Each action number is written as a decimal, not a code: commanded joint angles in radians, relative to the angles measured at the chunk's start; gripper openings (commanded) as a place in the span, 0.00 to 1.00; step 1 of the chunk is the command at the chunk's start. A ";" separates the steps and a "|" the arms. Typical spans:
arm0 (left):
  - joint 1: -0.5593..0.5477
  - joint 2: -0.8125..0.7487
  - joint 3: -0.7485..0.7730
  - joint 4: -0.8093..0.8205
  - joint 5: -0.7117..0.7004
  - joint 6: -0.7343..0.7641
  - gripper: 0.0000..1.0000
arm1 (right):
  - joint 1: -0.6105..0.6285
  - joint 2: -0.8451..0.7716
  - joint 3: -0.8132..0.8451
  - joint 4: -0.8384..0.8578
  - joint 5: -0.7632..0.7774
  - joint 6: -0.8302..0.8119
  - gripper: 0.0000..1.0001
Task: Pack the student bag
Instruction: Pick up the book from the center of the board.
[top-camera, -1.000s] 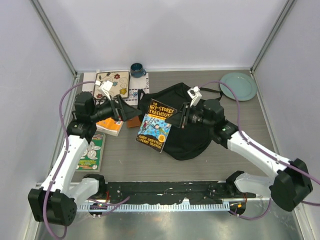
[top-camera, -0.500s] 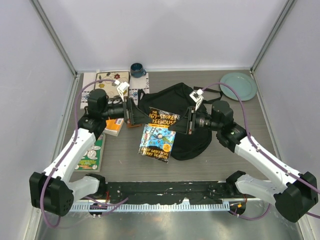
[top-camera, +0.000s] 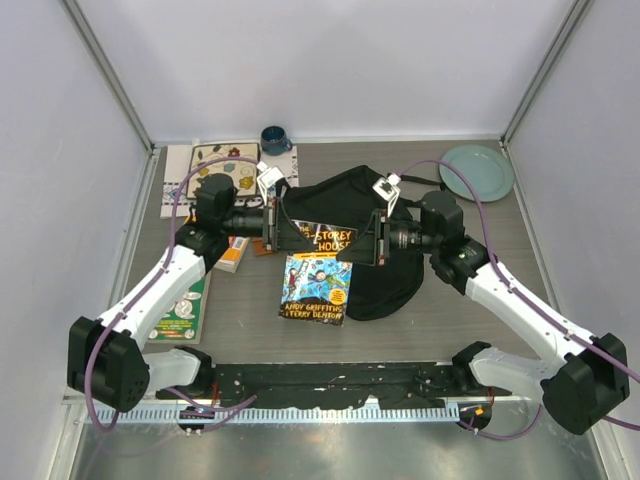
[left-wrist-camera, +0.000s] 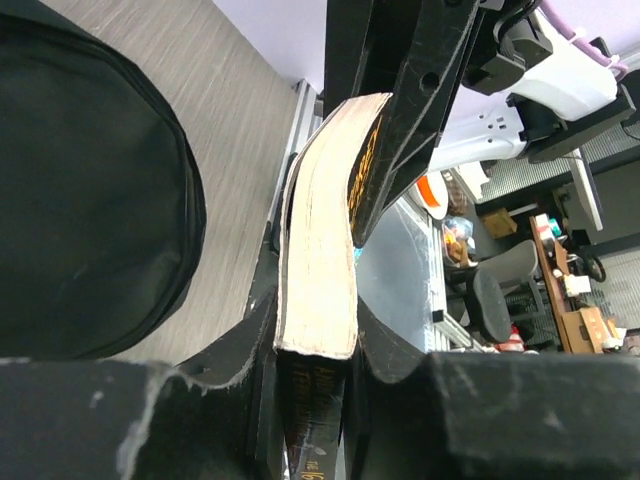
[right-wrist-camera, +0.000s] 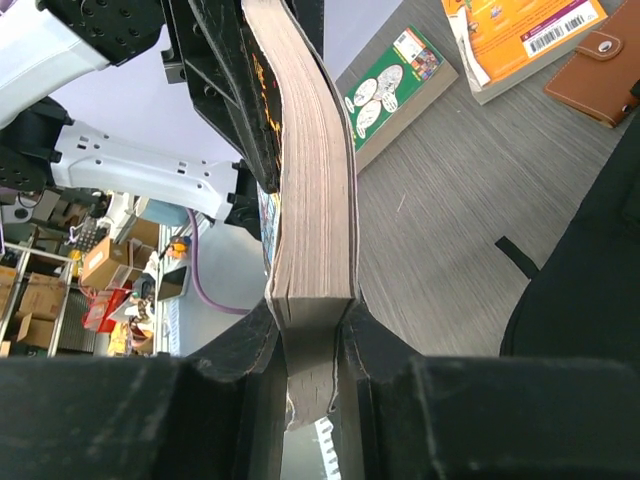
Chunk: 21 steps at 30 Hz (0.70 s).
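A paperback book (top-camera: 318, 272) with a black and blue cover hangs upright above the table, in front of the student bag (top-camera: 365, 205), a big black backpack lying at mid-table. My left gripper (top-camera: 276, 228) is shut on the book's top left edge, and my right gripper (top-camera: 376, 238) is shut on its top right edge. In the left wrist view the book's page block (left-wrist-camera: 318, 270) sits pinched between the jaws of the left gripper (left-wrist-camera: 318, 345), with the bag (left-wrist-camera: 90, 200) to the left. The right wrist view has the book (right-wrist-camera: 318, 190) clamped in the right gripper (right-wrist-camera: 312, 325).
A teal plate (top-camera: 477, 171) lies at the back right and a blue mug (top-camera: 274, 139) at the back. A patterned board (top-camera: 225, 165), an orange book (top-camera: 232, 254), a brown wallet (right-wrist-camera: 596, 64) and a green book (top-camera: 181, 305) lie on the left.
My left gripper has moved right to the book and shut on its left edge. The book has swung from tilted to nearly level and hangs a little lower. The right gripper has kept its grip.
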 joint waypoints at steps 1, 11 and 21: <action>-0.013 -0.004 0.032 0.026 0.033 0.004 0.00 | -0.033 -0.011 0.087 -0.064 0.099 -0.058 0.22; -0.011 -0.130 0.028 -0.102 -0.735 -0.078 0.00 | -0.036 -0.335 -0.146 -0.236 0.735 0.210 0.78; -0.086 -0.200 -0.134 0.262 -1.030 -0.358 0.00 | 0.057 -0.480 -0.491 0.190 0.706 0.628 0.79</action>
